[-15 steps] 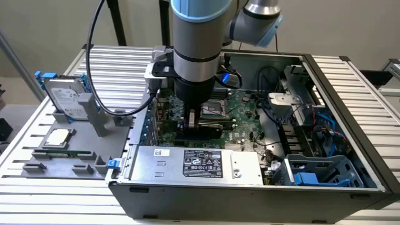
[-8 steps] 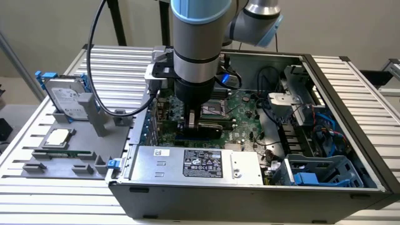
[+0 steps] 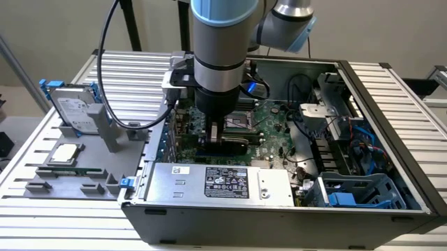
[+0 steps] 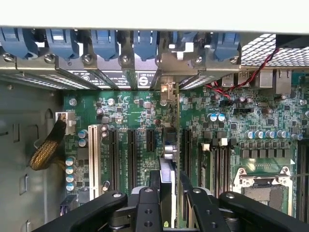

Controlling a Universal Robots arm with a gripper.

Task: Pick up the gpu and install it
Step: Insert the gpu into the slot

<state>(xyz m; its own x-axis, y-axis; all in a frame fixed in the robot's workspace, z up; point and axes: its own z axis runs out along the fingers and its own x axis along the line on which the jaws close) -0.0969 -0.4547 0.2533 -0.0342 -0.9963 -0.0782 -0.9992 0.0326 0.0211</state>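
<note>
My hand (image 4: 170, 192) clamps the gpu (image 4: 167, 154) edge-on, low over the motherboard (image 4: 241, 111) inside the open case (image 3: 279, 214); keeping it upright and pushing straight down, evenly, should seat it cleanly

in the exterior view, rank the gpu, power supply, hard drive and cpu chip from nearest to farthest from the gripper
From the gripper:
1. gpu: held between its fingers, inside the case.
2. power supply: silver box at the case's near wall, just in front of the gripper.
3. hard drive and CPU chip: both outside the case, at the exterior view's left; too close to call.
</note>
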